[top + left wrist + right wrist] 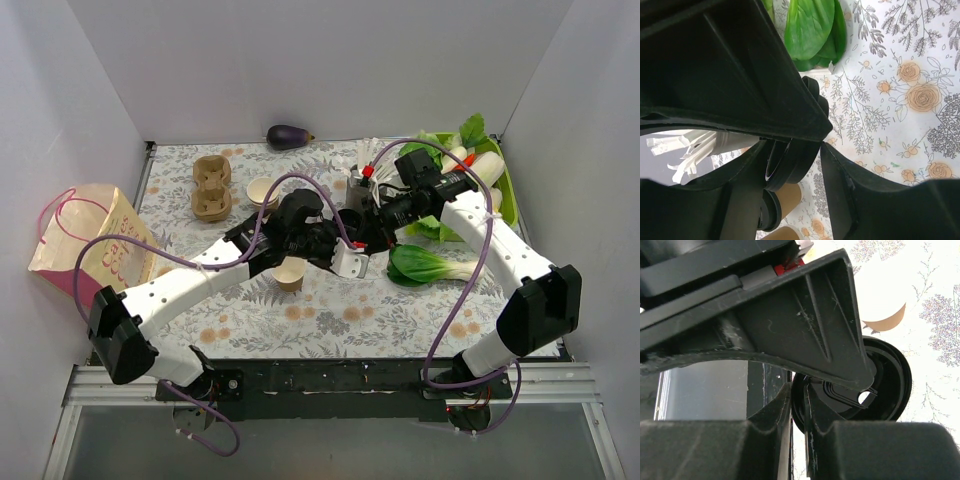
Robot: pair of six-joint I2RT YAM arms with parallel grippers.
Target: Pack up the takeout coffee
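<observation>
The right gripper (837,390) is nipped narrow onto the rim of one round black plastic lid (887,385). The lid is a glossy moulded disc with stepped rings and a small sip hole, and it is held on edge. The left gripper (827,139) has matt black fingers that fill most of its own view. The lid's black rim (790,162) shows through the gap between them, but I cannot tell whether they touch it. From overhead both grippers meet mid-table, and the lid is lost among dark parts.

The small kraft-brown paper cup (290,273) is smooth-walled and uncovered. It stands upright on the flowered tablecloth (330,325), just in front of the left wrist and apart from its lid. A second small paper cup (262,190), also open, stands farther back beside one tan moulded-pulp cup carrier (211,188), which is rough with rounded hollows. Behind the grippers is one dark grey cup of white sticks (362,170), partly hidden. One pale printed paper bag (95,245) with pink cord handles sits at the left wall. One glossy dark purple aubergine (288,136) lies by the back wall. One leafy green bok choy (430,265) lies under the right arm. More vegetables fill the green tray (510,195), cut off by the arm and too jumbled to count.
</observation>
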